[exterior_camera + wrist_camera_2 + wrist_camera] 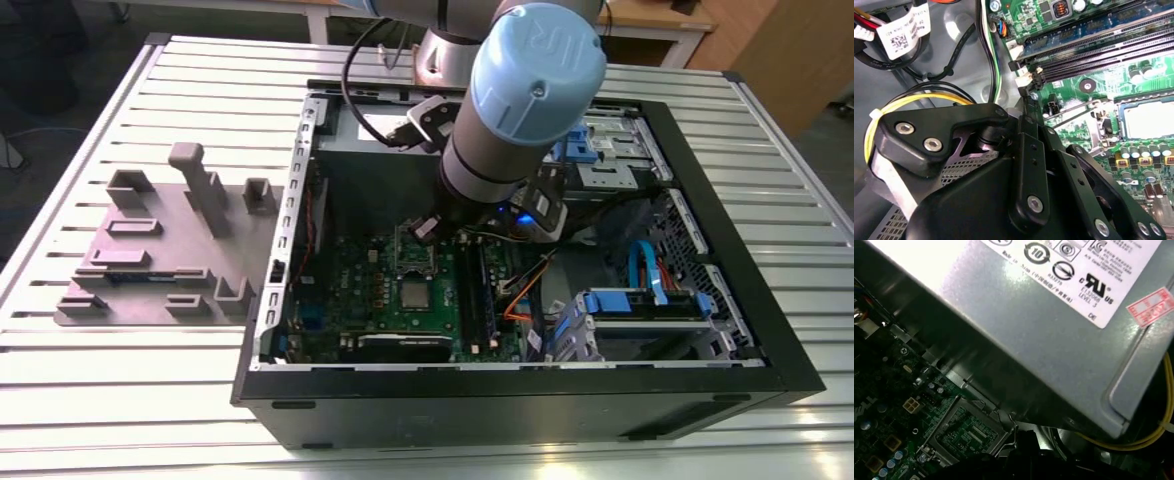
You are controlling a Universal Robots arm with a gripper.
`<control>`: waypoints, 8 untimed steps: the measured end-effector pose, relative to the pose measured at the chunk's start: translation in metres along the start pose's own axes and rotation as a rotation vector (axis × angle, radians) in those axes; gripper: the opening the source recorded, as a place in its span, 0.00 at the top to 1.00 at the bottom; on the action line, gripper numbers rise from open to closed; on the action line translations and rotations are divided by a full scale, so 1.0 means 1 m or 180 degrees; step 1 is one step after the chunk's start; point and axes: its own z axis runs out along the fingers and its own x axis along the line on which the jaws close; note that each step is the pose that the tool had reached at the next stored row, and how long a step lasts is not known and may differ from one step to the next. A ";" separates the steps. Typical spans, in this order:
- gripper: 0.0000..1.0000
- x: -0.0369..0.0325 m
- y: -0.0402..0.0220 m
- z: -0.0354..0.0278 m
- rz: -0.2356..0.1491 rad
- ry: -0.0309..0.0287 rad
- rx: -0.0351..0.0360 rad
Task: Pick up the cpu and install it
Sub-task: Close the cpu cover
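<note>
Inside the open black computer case (747, 330), the small flat silver-grey square cpu (418, 294) already lies on the green motherboard (374, 300); the jaws are clenched, holding nothing.

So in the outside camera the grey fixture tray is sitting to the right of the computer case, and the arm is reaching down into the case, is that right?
Not quite. In the exterior view the grey fixture tray lies on the exterior view's left of the computer case, not its right. The arm does reach down into the case.
</note>
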 end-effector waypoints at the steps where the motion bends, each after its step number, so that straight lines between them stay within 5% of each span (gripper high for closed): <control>1: 0.89 0.0000 0.0001 -0.0005 0.0000 0.0001 0.0000; 8: 0.89 0.0006 -0.0003 -0.0013 0.0002 0.0021 0.0029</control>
